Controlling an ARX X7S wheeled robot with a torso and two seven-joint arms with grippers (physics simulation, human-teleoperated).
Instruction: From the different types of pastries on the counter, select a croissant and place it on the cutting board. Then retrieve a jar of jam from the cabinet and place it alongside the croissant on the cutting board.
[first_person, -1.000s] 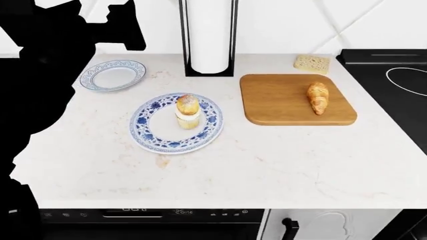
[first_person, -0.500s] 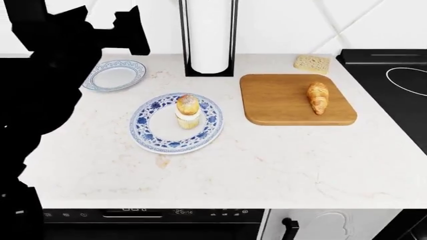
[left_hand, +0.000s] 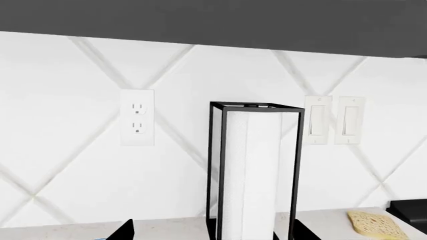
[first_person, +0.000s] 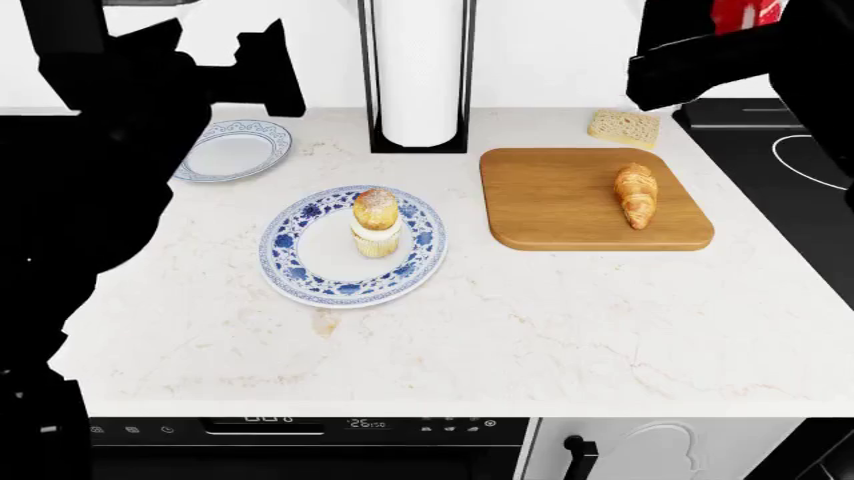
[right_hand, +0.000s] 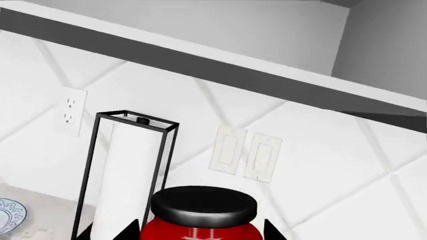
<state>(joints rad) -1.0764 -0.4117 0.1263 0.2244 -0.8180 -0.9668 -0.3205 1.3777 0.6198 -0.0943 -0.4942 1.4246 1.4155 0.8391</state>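
Jar of jam (right_hand: 202, 220) sits between the right fingers (right_hand: 128, 231), apparently pinched; left fingers' state unclear

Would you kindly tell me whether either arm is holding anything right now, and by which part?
The right arm holds the small red jar with a black lid, jaws on its body's sides below the lid. The left shows nothing held.

We're looking at a home kitchen: a marble-look counter (first_person: 534, 340) is running under a white diamond-tiled backsplash (left_hand: 73, 165), with a wall outlet (left_hand: 137, 118) and light switches (left_hand: 333, 120) showing mid-frame. A paper towel holder (first_person: 418, 75) is standing top centre, a black cooktop (first_person: 801, 160) is sitting at the right edge, and oven controls (first_person: 287, 427) are glowing along the bottom.
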